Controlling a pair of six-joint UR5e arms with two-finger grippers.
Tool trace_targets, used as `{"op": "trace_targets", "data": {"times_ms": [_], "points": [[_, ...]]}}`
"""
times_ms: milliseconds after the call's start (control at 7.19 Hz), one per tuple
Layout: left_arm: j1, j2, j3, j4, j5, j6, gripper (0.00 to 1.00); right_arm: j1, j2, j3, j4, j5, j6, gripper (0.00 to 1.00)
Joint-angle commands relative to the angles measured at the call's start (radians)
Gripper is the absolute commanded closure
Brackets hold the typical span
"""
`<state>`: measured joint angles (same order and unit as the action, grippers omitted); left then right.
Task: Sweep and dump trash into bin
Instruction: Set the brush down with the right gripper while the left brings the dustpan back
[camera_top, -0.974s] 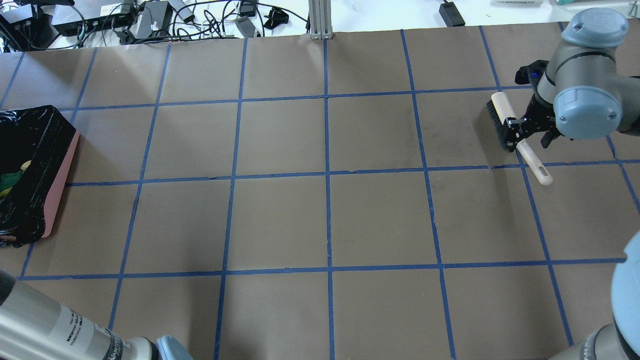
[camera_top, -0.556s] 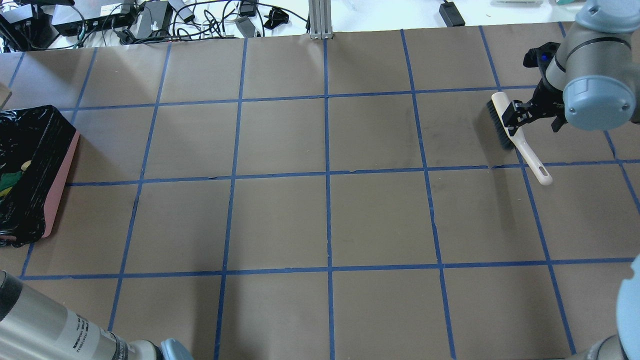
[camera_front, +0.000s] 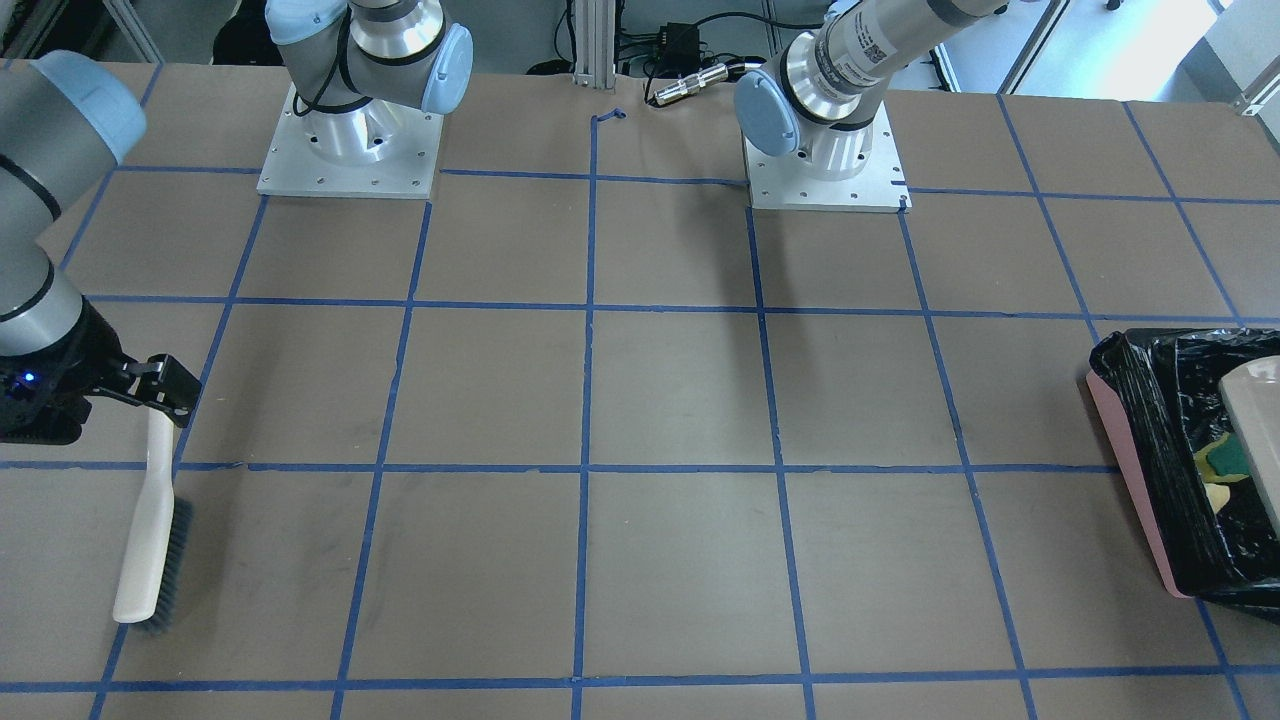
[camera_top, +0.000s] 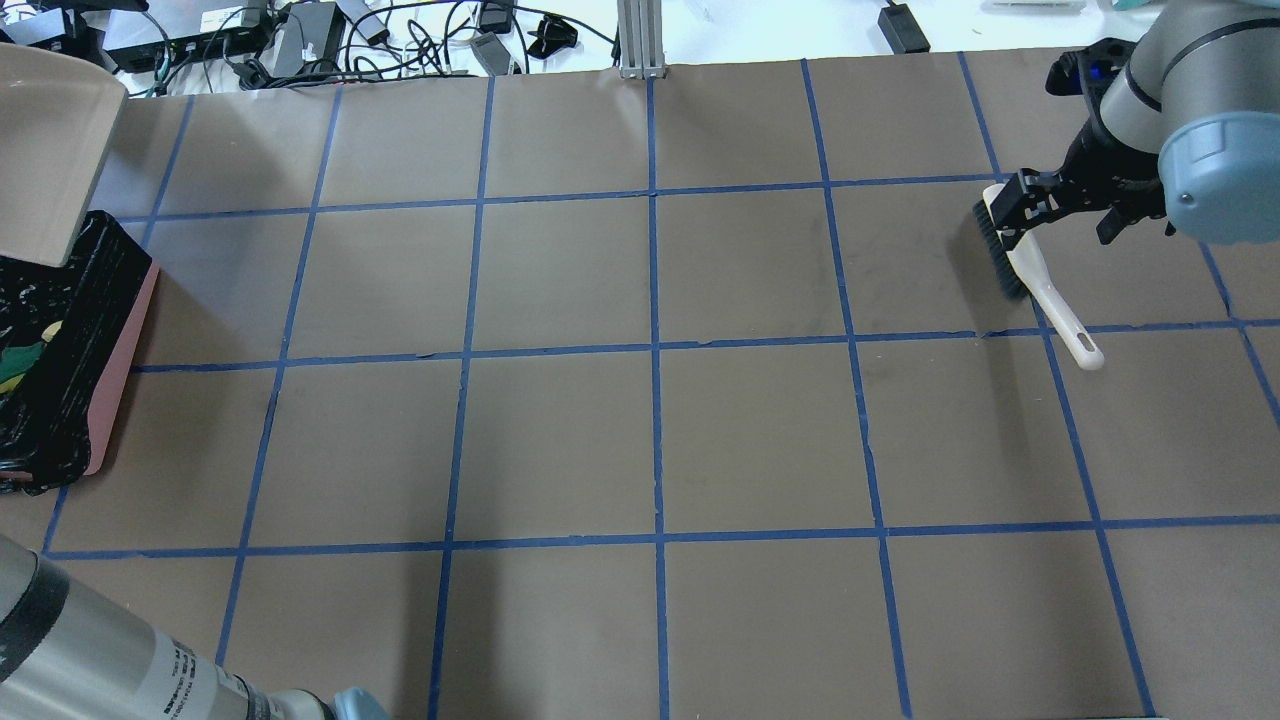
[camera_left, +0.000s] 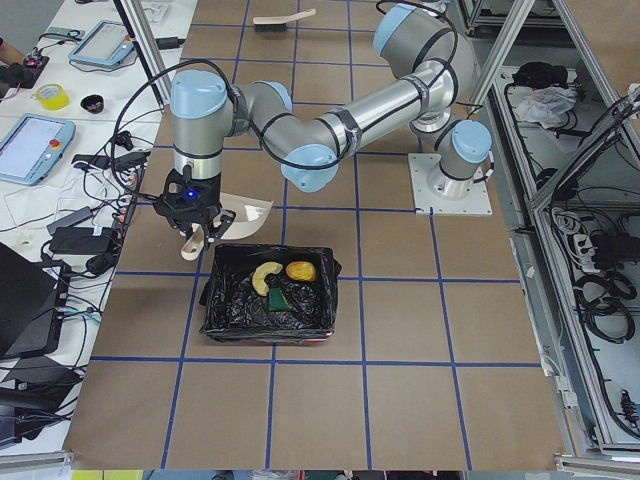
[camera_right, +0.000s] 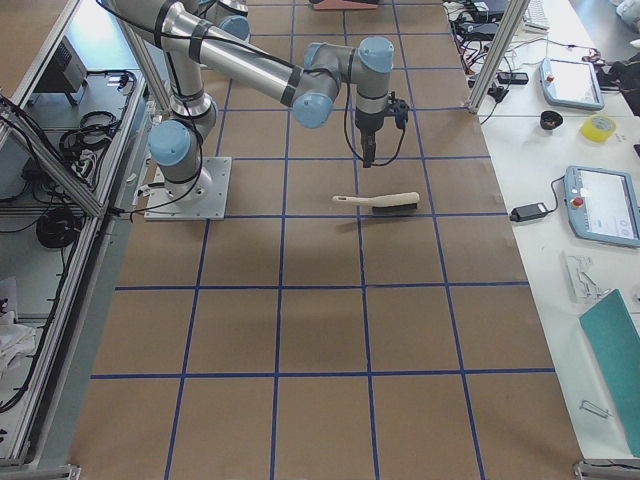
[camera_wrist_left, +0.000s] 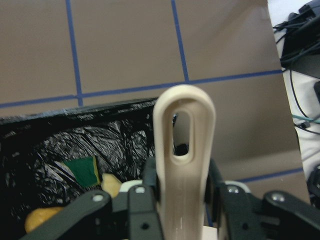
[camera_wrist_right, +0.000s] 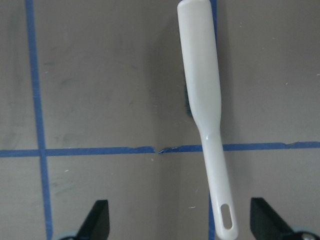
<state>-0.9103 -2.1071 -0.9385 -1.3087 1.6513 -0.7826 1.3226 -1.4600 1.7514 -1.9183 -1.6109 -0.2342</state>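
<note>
Left claw (camera_wrist_left: 182, 197) grips the dustpan (camera_left: 246, 212), bin (camera_left: 268, 336) and trash (camera_left: 268, 276) just below; I'd lift away level, no snagging. Right claw (camera_wrist_right: 181, 222) gapes over the brush (camera_wrist_right: 202, 75).

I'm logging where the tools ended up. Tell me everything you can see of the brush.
The brush is cream plastic. It has a broad head with dark bristles showing along one edge, and it narrows to a slim handle with a hanging slot at the end. It lies on the brown paper-covered table, on the robot's right, with its handle crossing a blue tape line. The right gripper hangs open above it, not touching it.
</note>
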Motion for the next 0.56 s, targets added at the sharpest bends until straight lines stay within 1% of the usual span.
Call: {"op": "trace_targets", "data": {"times_ms": [0,139,278,417], "points": [[-0.041,-0.017,0.001,-0.011,-0.094,-0.055,1.0,0.075,-0.068,-0.077,0.187,0.006,0.1,0.0],[-0.056,-0.039,0.001,-0.011,-0.134,-0.119,1.0,0.092,-0.066,-0.128,0.24,0.005,0.104,0.0],[-0.094,-0.057,0.001,-0.011,-0.162,-0.17,1.0,0.098,-0.068,-0.147,0.26,0.005,0.104,0.0],[-0.131,-0.074,0.001,-0.011,-0.177,-0.284,1.0,0.112,-0.074,-0.148,0.26,0.003,0.104,0.0]]}}
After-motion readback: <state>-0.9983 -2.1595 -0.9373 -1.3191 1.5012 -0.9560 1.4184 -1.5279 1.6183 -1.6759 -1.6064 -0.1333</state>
